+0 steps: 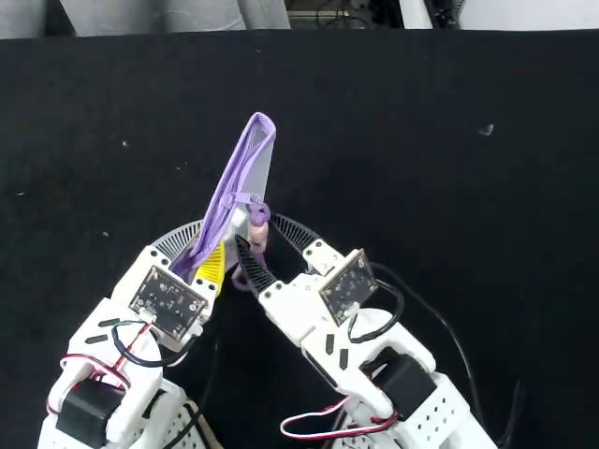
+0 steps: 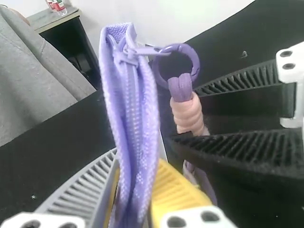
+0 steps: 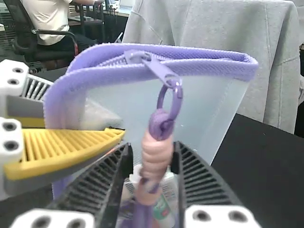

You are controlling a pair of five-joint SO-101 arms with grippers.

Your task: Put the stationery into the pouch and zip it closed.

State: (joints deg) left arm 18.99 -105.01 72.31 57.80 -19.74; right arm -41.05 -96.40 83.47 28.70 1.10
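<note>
Your left gripper (image 2: 137, 164) pinches the pouch (image 3: 204, 109), your right gripper (image 3: 152, 154) is closing on the zip charm (image 2: 190, 116); pull slow and straight

room: table (image 1: 449, 140) far side, flanks | obstacle: upright pouch (image 1: 241, 173), zipper pull (image 1: 257, 229), centre

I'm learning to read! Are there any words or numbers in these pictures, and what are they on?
No text here can be read.
Label on an item inside the pouch: colourful print, too blurred to read.
Label on a bottle in the room behind: too small to read.
</note>
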